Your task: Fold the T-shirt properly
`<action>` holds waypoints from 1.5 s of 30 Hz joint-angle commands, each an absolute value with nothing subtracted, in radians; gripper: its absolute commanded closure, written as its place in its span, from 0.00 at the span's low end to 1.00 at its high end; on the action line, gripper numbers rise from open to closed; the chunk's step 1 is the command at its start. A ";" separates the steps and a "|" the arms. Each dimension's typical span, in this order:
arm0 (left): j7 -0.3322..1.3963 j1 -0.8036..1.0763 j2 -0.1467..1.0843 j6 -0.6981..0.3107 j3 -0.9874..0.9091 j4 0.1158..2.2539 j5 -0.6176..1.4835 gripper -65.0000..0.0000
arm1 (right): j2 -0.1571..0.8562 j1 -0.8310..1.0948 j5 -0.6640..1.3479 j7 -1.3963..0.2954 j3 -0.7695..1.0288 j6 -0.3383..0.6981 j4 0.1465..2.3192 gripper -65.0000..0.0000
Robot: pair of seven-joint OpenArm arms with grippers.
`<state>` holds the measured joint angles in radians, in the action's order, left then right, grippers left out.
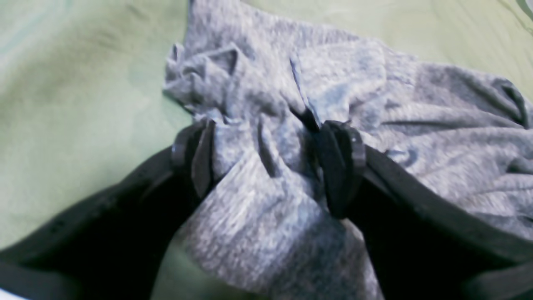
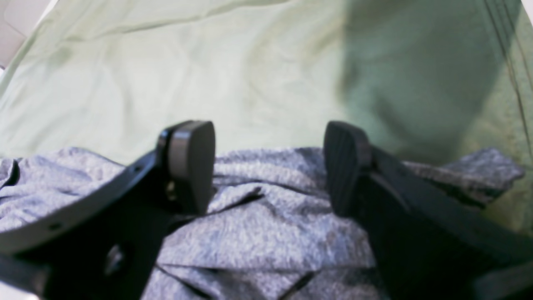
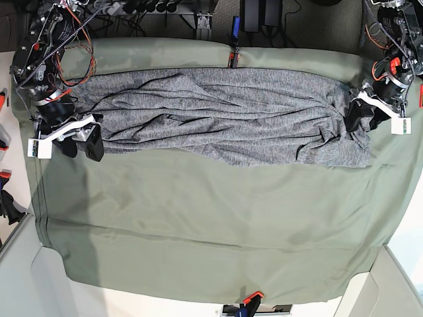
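Observation:
The heather-grey T-shirt [image 3: 225,115] lies stretched left to right across the far half of the olive-green cloth [image 3: 211,218], wrinkled along its length. My left gripper [image 3: 360,115] is at the shirt's right end. In the left wrist view its jaws [image 1: 270,162] stand partly open with a bunched fold of the T-shirt [image 1: 374,104] filling the gap between the fingers. My right gripper [image 3: 82,142] is at the shirt's left end. In the right wrist view it [image 2: 270,166] hangs open over the T-shirt's [image 2: 266,233] edge, with nothing between the pads.
The olive-green cloth [image 2: 208,75] covers the whole table and is clamped at the far edge [image 3: 232,56] and the near edge [image 3: 251,300]. Cables and equipment [image 3: 258,13] line the back. Both arm bases stand at the far corners.

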<state>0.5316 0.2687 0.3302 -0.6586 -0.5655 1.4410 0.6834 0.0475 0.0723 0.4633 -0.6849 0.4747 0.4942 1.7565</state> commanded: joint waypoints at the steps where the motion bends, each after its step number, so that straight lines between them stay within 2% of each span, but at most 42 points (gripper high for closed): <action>1: 0.512 0.263 0.350 -0.656 -0.570 1.453 0.690 0.38 | 0.055 0.062 0.482 -0.664 0.476 0.502 1.774 0.38; 11: 0.455 0.263 0.389 -0.613 -0.570 1.428 0.600 0.38 | 0.056 0.062 0.482 -0.664 0.476 0.502 1.774 0.38; 21: 0.452 0.177 0.418 -0.614 -0.570 1.267 0.603 0.38 | 0.055 0.062 0.482 -0.664 0.476 0.501 1.774 0.38; 29: 0.475 0.181 0.415 -0.698 -0.508 1.213 0.657 0.38 | 0.055 0.062 0.490 -0.666 0.476 0.502 1.774 0.38; 41: 0.466 0.183 0.405 -0.698 -0.379 1.213 0.684 0.38 | 0.055 0.061 0.490 -0.667 0.476 0.502 1.774 0.38; 42: 0.460 0.183 0.402 -0.698 -0.379 1.213 0.683 0.42 | 0.055 0.062 0.490 -0.666 0.476 0.502 1.774 0.38; 43: 0.452 0.183 0.398 -0.698 -0.379 1.213 0.683 0.52 | 0.055 0.061 0.490 -0.667 0.476 0.502 1.774 0.38; 45: 0.435 0.183 0.393 -0.698 -0.379 1.213 0.670 0.81 | 0.055 0.062 0.490 -0.666 0.476 0.502 1.774 0.38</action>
